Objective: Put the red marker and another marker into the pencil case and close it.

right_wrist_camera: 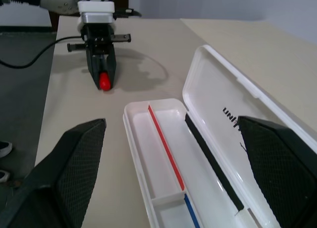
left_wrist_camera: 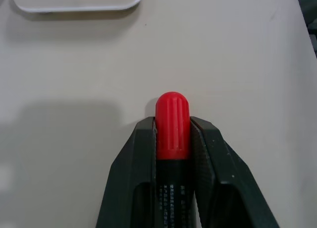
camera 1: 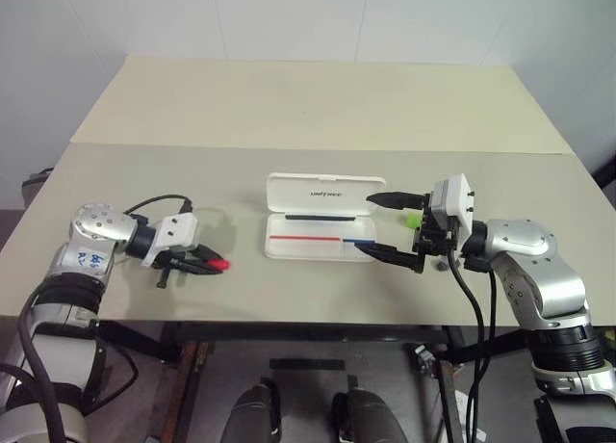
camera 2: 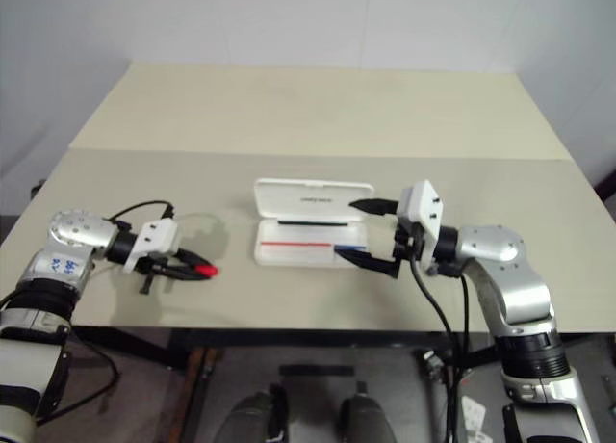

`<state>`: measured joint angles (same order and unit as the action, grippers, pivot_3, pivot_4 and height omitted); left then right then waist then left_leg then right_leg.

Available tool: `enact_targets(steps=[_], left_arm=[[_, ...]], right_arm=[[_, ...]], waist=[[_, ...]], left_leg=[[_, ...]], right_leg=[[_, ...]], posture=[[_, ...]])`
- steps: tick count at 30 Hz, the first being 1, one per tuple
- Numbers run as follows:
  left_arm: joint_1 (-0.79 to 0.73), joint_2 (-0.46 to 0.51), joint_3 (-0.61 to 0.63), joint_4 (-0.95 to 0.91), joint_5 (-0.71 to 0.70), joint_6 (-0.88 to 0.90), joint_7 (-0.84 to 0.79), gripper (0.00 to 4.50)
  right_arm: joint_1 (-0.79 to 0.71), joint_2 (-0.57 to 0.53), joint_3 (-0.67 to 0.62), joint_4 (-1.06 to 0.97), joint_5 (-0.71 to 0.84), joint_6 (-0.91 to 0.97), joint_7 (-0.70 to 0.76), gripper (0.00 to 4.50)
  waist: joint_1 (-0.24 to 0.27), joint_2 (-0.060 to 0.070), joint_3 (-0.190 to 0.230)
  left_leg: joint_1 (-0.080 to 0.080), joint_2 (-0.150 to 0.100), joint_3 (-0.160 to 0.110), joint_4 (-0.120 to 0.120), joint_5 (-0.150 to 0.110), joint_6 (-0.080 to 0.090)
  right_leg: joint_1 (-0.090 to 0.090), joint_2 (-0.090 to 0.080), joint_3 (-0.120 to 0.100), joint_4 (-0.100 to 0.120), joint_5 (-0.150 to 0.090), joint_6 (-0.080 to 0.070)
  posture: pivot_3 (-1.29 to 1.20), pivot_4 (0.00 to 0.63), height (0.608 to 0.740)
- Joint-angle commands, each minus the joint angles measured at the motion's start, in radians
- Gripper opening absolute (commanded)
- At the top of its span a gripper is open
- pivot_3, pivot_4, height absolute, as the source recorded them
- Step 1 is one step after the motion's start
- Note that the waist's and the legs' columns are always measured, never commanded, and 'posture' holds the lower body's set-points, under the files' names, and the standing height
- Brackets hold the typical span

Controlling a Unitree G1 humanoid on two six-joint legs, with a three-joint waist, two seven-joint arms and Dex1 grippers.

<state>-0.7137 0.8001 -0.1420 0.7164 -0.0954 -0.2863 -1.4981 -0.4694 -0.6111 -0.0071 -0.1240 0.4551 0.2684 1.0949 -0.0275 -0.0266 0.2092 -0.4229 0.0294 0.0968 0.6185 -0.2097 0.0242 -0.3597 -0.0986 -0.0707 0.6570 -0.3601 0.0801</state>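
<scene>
The red marker (left_wrist_camera: pixel 173 124) lay on the tabletop (camera 1: pixel 308 106) well to the left of the pencil case (camera 1: pixel 322 217), its rounded red end pointing toward the case. My left tool (camera 1: pixel 204 263) was closed snugly around it, both fingers pressed on its sides, though it looked not yet lifted. The case lay open and I saw nothing in its tray but the printed stripes, so neither marker was in and the lid was still to shut. The green marker (camera 1: pixel 412 219) sat just beyond the case's right end, behind my right tool (camera 1: pixel 385 226), whose fingers were spread wide and held nothing. I counted one red marker, one green marker, one case and two tools.
</scene>
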Motion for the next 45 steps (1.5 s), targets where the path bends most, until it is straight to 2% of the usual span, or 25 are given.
enact_targets(steps=[1, 8, 15, 32, 45], left_arm=[[0.055, 0.013, 0.053, -0.118, -0.059, 0.064, 0.015, 0.56], [0.128, 0.008, 0.112, -0.333, -0.121, 0.223, 0.086, 0.56], [0.110, -0.030, 0.110, -0.456, -0.144, 0.324, 0.154, 0.56], [-0.137, -0.255, -0.008, -0.257, -0.041, 0.259, 0.243, 0.56], [-0.181, -0.367, -0.050, -0.204, 0.011, 0.235, 0.301, 0.56]], right_arm=[[-0.013, 0.004, -0.021, -0.021, 0.016, -0.010, -0.010, 4.50], [-0.029, 0.015, -0.009, -0.002, 0.009, -0.015, -0.008, 4.50], [-0.025, -0.001, -0.001, -0.001, -0.004, -0.027, 0.026, 4.50], [0.012, -0.024, -0.018, -0.030, -0.005, -0.022, 0.028, 4.50], [0.050, -0.044, -0.030, -0.057, 0.005, -0.019, 0.025, 4.50]], waist=[[0.000, 0.000, 0.000], [0.000, 0.000, 0.000], [0.000, 0.000, 0.000], [0.002, 0.000, 0.000], [0.008, 0.000, 0.000]], left_leg=[[0.000, 0.000, 0.000, -0.001, 0.000, 0.000], [-0.001, 0.000, 0.000, -0.003, 0.001, -0.001], [0.000, 0.000, 0.000, -0.003, 0.001, -0.001], [0.000, 0.000, 0.002, -0.002, 0.004, -0.004], [-0.001, 0.000, 0.002, 0.000, 0.004, -0.004]], right_leg=[[0.000, 0.000, 0.000, 0.000, 0.000, 0.000], [0.000, 0.000, -0.002, -0.001, 0.000, 0.000], [0.000, 0.000, -0.002, -0.001, 0.000, 0.000], [0.000, 0.002, -0.003, -0.001, 0.000, 0.001], [0.000, 0.001, -0.003, -0.001, 0.000, 0.001]], posture=[[0.00, 0.150, 0.740], [0.00, 0.150, 0.740], [0.00, 0.150, 0.740], [0.00, 0.150, 0.740], [0.00, 0.150, 0.740]])
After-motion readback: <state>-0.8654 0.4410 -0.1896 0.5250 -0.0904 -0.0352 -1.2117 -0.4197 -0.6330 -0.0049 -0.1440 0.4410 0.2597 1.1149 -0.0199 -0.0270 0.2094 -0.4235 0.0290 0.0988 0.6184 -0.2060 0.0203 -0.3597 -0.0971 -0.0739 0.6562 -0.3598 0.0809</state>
